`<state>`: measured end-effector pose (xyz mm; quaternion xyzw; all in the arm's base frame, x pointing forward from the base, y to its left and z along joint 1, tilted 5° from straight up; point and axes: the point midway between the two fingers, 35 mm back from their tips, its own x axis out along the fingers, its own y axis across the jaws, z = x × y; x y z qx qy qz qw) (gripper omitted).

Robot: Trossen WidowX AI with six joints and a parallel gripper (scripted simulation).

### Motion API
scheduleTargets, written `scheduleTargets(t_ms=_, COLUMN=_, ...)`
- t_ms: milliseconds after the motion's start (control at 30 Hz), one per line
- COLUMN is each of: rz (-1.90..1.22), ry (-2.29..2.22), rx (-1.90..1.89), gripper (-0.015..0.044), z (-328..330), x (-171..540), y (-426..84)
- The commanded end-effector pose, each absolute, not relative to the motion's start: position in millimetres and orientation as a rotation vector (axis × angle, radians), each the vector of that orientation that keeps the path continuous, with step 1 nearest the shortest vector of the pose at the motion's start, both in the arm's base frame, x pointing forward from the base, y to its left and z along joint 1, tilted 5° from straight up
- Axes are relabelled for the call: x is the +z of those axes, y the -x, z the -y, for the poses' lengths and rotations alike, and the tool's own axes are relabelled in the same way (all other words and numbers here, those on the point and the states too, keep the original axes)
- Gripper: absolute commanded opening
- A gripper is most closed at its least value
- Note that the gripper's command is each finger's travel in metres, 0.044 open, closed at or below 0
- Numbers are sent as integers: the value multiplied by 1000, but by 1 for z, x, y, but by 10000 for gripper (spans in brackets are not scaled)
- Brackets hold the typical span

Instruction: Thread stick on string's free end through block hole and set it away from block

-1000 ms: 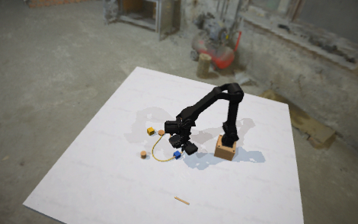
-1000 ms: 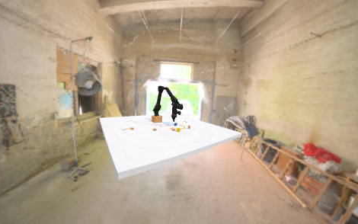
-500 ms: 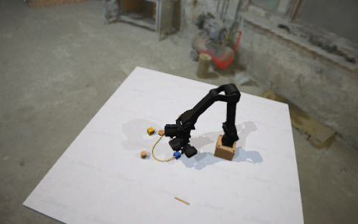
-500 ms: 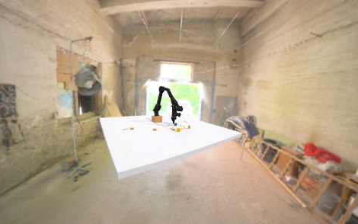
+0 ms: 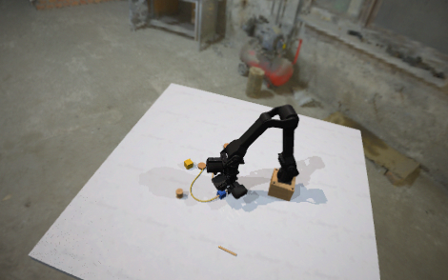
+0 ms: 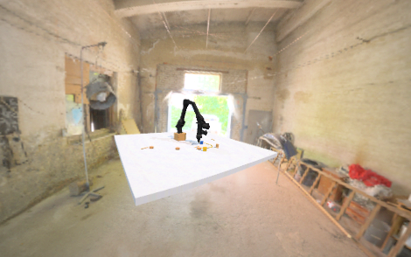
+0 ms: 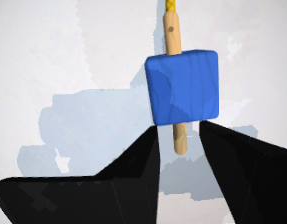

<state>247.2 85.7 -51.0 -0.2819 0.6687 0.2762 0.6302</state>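
The block is blue with wood grain and rests on the table. The stick runs through it: the string end sticks out on the far side in the wrist view, and the bare tip shows on the near side. The yellow string curves over the table to the round button. My gripper is part open and empty. Its fingertips stand either side of the bare tip, at the block's near edge. Whether they touch the block is unclear.
A yellow cube lies beside the button. A small wooden cylinder lies outside the string's curve. A loose stick lies well away from the block. Other small wooden pieces lie farther off.
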Motion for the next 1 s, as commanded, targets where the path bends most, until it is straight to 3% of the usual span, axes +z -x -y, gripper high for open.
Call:
scheduleTargets(t_ms=0, rz=-1538, ry=648, rx=629, gripper=123, z=-84, x=-53, y=-246)
scheduleTargets(t_ms=100, rz=-1538, ry=648, rx=629, gripper=123, z=-84, x=-53, y=-246)
scheduleTargets(t_ms=267, rz=-1533, ry=646, rx=633, gripper=0, z=-86, x=-51, y=-247)
scheduleTargets(t_ms=967, rz=-1444, ry=634, rx=669, gripper=0, z=-85, x=-54, y=-248)
